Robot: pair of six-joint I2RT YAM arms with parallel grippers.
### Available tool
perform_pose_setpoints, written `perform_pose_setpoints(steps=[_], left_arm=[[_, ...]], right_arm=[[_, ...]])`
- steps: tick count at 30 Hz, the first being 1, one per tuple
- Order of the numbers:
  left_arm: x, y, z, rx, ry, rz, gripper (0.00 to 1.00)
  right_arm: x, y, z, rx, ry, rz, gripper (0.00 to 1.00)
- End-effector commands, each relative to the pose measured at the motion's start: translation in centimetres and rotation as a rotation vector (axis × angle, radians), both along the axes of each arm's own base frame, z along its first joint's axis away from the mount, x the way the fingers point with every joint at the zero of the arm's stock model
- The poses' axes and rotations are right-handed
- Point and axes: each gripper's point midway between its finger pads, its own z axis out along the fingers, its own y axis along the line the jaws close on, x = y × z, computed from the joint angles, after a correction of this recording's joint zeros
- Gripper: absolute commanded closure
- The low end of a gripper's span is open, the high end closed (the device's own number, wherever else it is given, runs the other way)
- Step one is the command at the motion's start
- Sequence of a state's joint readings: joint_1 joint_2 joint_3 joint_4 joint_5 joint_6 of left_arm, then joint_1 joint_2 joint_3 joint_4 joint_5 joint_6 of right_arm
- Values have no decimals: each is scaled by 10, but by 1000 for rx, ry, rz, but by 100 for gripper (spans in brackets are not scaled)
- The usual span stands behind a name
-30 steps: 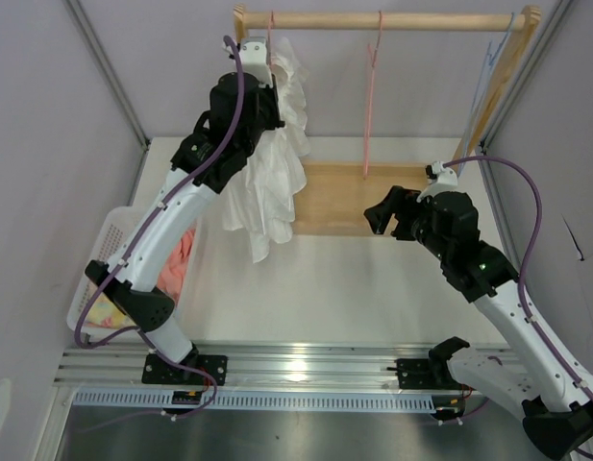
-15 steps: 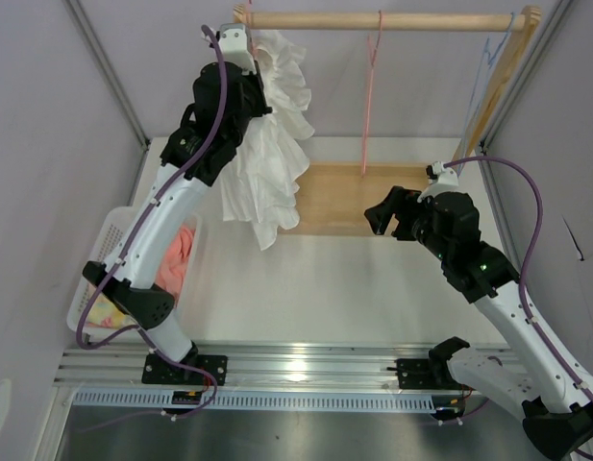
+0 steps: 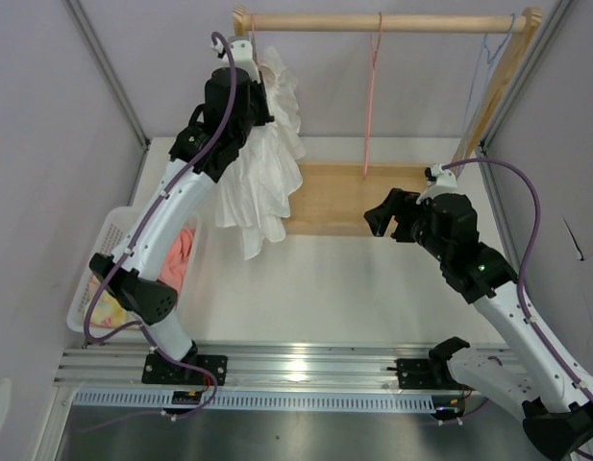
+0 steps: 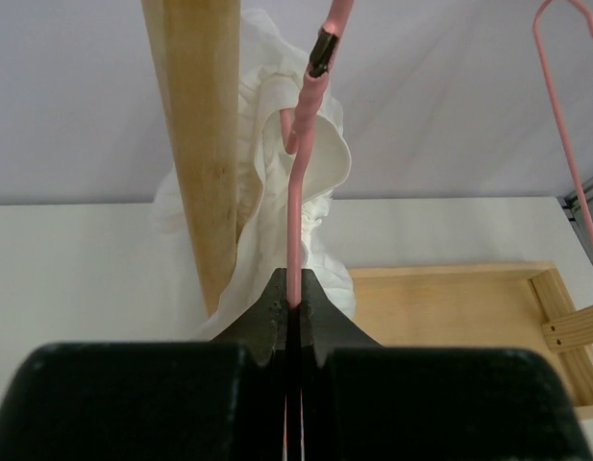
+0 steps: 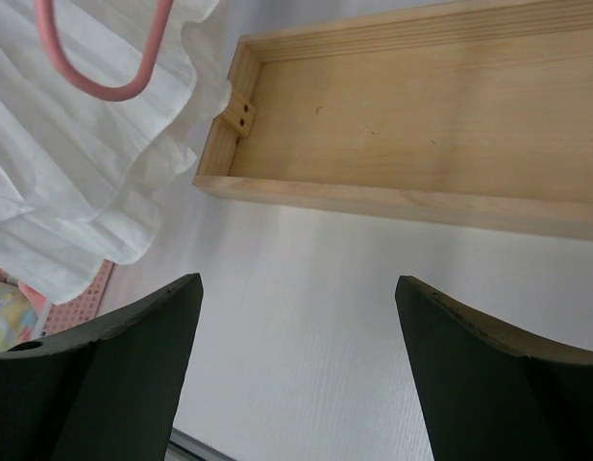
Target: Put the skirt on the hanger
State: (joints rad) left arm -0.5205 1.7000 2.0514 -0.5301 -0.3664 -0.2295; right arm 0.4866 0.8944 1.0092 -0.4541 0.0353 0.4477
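Near the wooden rail [image 3: 373, 20], left jaws clamp the hanger [image 4: 293, 230], skirt [image 3: 262, 187] hanging just beyond; right jaws gape empty.

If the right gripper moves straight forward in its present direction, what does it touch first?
Probably the white tabletop, just short of the shallow wooden tray; the open right gripper has nothing between its fingers. Depth is hard to judge.

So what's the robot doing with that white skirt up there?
The left gripper is shut on the wire of the pink hanger, and the white skirt hangs from it. It holds them up by the left end of the wooden rail. Whether the hook is over the rail can't be seen. The right gripper is open and empty, well above the table beside the wooden tray.
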Motion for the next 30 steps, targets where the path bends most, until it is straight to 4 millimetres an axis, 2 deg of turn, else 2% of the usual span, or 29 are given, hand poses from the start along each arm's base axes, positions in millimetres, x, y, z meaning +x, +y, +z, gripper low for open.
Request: perform_pose_setpoints(steps=[1,2,4,7,8,10,11,12,14,17,18,19,20,21,22,23,25,27,28,30], left_arm=[[-9,6,22,-73,-54,-3,100],[-9,6,12,-66,-35,-2,100],[-10,5,8,-65,-25,-8,98],[-16,8,8,-64,-31,-12,77],[-23,11,16,-73,-50,-15,63],[-28,12,20,-65,-72,-34,48],[-35,15,32,-75,-98,-38,45],[-38,17,32,-65,-103,-42,43],[-51,22,48,-73,-134,-58,39],[-66,24,51,-55,-150,-99,35],[-79,31,62,-62,-179,-104,34],[-83,31,47,-47,-153,-112,32],[-90,34,50,-51,-167,-121,31],[-109,43,65,-72,-210,-125,31],[-117,48,66,-82,-220,-126,29],[-119,48,40,-65,-172,-125,29],[-141,59,33,-100,-172,-123,29],[-151,65,-8,-107,-95,-107,29],[-170,75,0,-142,-132,-106,29],[-180,79,-44,-146,-54,-97,29]], right_arm=[[-2,0,7,22,-32,10,12],[-2,0,6,21,-29,9,12],[-2,0,5,22,-29,8,12],[-4,-1,5,21,-29,8,11],[-4,-2,4,15,-30,7,12],[-3,-2,4,13,-30,4,11],[-3,-2,4,12,-30,6,11],[-3,-2,3,11,-31,5,11],[-3,-3,3,9,-32,1,10],[-3,-4,0,4,-29,0,9],[-3,-4,0,0,-31,-2,9],[-3,-5,-2,-4,-28,-5,8],[-3,-5,-4,-7,-26,-3,8],[-3,-7,-6,-12,-23,-5,8],[-5,-7,-6,-11,-19,-3,7],[-6,-8,-10,-14,-14,-6,7],[-8,-9,-11,-14,-17,-4,6],[-13,-12,-14,-12,-16,-6,5],[-15,-13,-15,-11,-18,-5,5],[-20,-15,-18,-11,-16,-5,4]])
